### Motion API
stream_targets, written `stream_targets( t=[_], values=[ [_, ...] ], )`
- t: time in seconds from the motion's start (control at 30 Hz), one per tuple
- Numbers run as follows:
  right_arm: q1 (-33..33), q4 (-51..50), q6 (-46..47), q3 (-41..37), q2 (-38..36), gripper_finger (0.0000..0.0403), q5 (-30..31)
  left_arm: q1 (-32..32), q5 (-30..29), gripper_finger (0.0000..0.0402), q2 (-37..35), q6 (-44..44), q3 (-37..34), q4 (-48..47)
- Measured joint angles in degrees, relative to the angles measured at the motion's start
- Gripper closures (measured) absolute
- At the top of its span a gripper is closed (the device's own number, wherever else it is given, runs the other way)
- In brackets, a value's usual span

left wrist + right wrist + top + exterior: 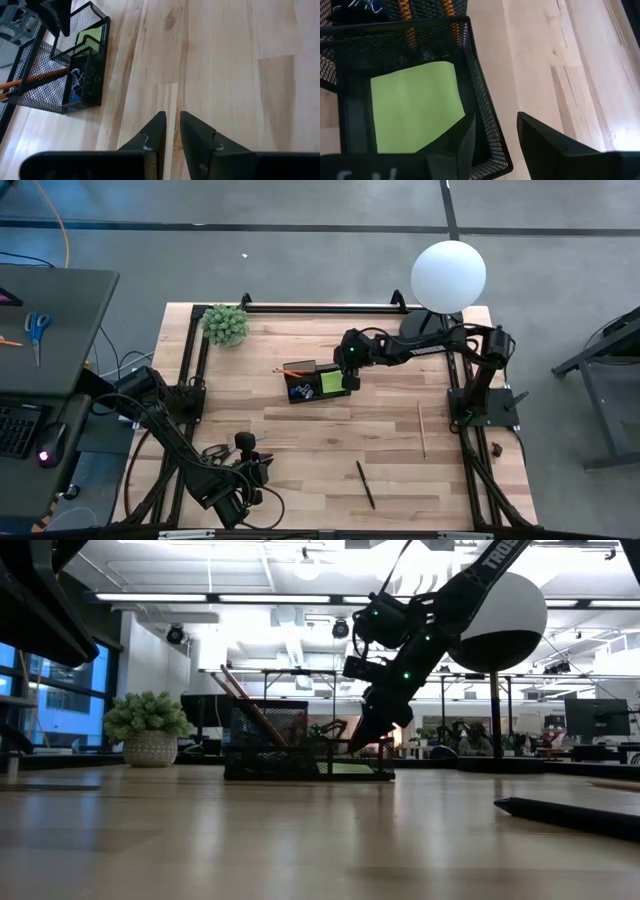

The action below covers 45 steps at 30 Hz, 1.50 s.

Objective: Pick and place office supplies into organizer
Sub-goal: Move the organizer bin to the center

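Note:
The black mesh organizer [310, 383] stands mid-table. A lime-green sticky-note pad [415, 107] lies flat in its low compartment, orange pencils [35, 80] lean in the taller part, and binder clips [75, 80] sit in a small one. My right gripper [495, 142] is open at the organizer's right end, one finger [465, 145] over the pad's corner inside the compartment, the other [550, 145] outside its wall [487, 120]. My left gripper [172, 122] waits near the front left, with a narrow gap and nothing between its fingers. Black-handled scissors [215, 452] lie beside it. My right gripper slants down from the table's right over the organizer's end wall. Whether its inner finger touches the pad or the mesh, I cannot tell.
A black pen [366, 485] lies near the front edge and a wooden pencil [421, 430] at the right. A potted plant [226, 325] stands at the back left, a white globe lamp [448, 275] at the back right. Blue-handled scissors [38, 330] lie on the side desk.

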Motion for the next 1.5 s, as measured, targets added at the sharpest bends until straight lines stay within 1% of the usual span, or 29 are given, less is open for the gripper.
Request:
stream_targets(
  t=[0.1,0.2,0.47,0.57,0.67,0.93,1.23,1.5],
  values=[
    [0.1,-0.2,0.3,0.0,0.0,0.0267,0.1,0.0,0.0,0.0355,0.0,0.0,0.0,0.0],
    [0.2,-0.6,1.8,0.0,0.0,0.0280,0.1,0.0,0.1,0.0355,0.0,-0.2,0.0,0.0],
    [0.2,-0.8,3.1,0.0,-0.1,0.0352,0.0,0.0,0.2,0.0355,0.0,-0.3,0.0,0.0],
    [0.2,-1.1,3.1,0.0,-0.2,0.0377,-0.9,0.0,0.2,0.0355,0.0,-0.3,0.0,0.0],
    [0.1,-1.2,4.1,0.0,-0.2,0.0395,-1.6,0.0,0.2,0.0355,0.0,-0.3,0.0,0.0],
    [0.1,-1.6,4.5,0.0,-0.2,0.0398,-2.2,0.0,0.2,0.0355,0.0,-0.3,0.0,0.0],
    [0.1,-2.1,-1.1,0.0,-0.2,0.0400,-3.2,0.0,0.2,0.0355,0.0,-0.3,0.0,0.0],
    [0.0,-2.1,-3.6,0.0,-0.2,0.0402,-3.5,0.0,0.1,0.0355,0.0,-0.3,0.0,0.0]
  ],
)
